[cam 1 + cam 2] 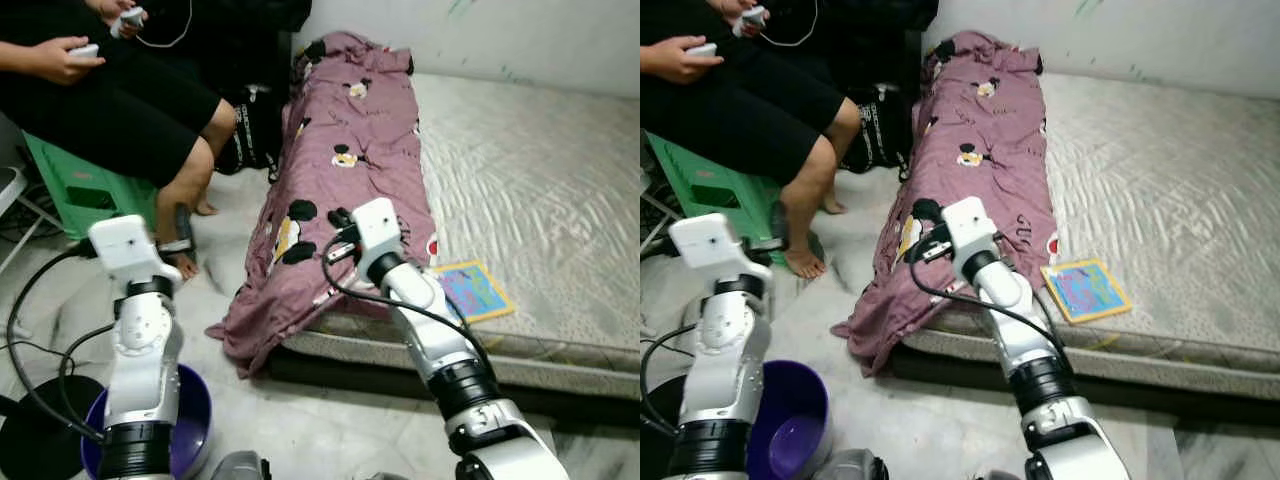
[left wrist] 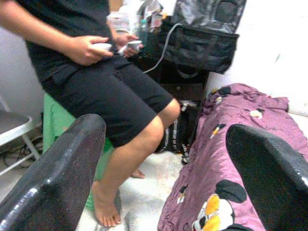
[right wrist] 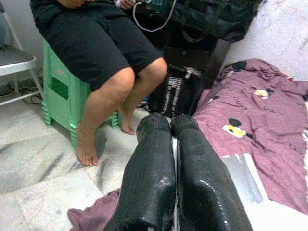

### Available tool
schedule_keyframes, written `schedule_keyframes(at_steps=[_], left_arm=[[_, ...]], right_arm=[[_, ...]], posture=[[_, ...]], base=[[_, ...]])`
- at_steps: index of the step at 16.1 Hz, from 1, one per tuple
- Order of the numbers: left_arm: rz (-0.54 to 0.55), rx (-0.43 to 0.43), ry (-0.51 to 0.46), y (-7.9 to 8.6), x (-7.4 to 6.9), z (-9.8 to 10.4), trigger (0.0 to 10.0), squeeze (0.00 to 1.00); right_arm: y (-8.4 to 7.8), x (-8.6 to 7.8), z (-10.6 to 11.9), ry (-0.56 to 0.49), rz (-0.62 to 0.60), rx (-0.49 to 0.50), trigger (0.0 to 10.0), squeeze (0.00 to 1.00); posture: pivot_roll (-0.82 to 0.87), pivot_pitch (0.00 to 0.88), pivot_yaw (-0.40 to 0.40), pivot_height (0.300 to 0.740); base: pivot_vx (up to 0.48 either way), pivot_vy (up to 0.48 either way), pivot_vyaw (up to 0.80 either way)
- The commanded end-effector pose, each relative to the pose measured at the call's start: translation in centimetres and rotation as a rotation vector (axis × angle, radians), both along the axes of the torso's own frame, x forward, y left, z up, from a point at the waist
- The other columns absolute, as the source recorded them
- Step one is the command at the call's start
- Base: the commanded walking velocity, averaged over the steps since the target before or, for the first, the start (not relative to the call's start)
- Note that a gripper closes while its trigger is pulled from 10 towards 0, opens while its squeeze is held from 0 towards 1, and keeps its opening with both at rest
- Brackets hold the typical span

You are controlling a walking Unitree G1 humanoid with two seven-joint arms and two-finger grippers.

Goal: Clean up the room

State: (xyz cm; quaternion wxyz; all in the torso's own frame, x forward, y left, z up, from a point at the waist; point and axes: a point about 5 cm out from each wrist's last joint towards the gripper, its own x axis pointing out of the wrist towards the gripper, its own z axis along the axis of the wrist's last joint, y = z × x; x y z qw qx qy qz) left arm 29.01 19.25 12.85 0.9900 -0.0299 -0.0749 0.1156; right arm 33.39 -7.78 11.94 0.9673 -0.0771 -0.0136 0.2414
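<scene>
I have the right gripper raised over the left edge of the mattress, above the mauve cartoon-print blanket, and its two black fingers are pressed together with nothing between them that I can make out, so I read it as parked, not gripping. The left gripper sits further left, out over the floor, its fingers spread wide with only the room showing through the gap. The blanket lies bunched in a long roll along that left edge of the mattress, running from the far corner by the wall toward me, and its near end spills off the edge and down onto the floor; I take that hanging end as the untidy part and the easiest place to take hold. A small colourful book rests flat near the front edge of the mattress, just beside the blanket, close to the right arm. A purple basin stands on the floor by the left arm. Room on the left is tight: a person sits on a green stool with a bare foot near the left arm, so I would keep swings toward the mattress, whose wide right side lies open.
</scene>
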Motion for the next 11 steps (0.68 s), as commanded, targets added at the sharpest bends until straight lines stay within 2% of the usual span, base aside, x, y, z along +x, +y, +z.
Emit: schedule_keyframes(at_steps=[1, 4, 7, 11], left_arm=[[-0.001, 0.001, 0.004, -0.05, 0.0, -0.06, 10.0, 0.0], [0.041, 0.031, 0.009, 0.29, 0.11, -0.01, 10.0, 0.0], [0.061, 0.098, 0.002, 0.68, 0.08, 0.13, 10.0, 0.0], [0.05, 0.101, -0.006, 0.43, 0.24, 0.18, 10.0, 0.0]], right_arm=[[-0.23, 0.08, 0.38, -0.008, -0.003, 0.006, 10.0, 0.0], [-0.14, 0.05, 0.74, -0.045, 0.002, 0.0, 10.0, 0.0], [-0.15, 0.14, 0.77, -0.042, -0.006, 0.008, 10.0, 0.0], [-0.21, 0.22, 0.76, -0.038, -0.008, 0.012, 10.0, 0.0]], posture=[[0.06, 0.015, -0.013, 0.74], [0.06, 0.008, -0.017, 0.74], [0.06, 0.007, -0.015, 0.74], [0.06, 0.007, -0.015, 0.74]], base=[[0.0, 0.0, 0.0], [0.0, 0.0, 0.8], [0.0, 0.0, 0.8], [0.0, 0.0, 0.8]])
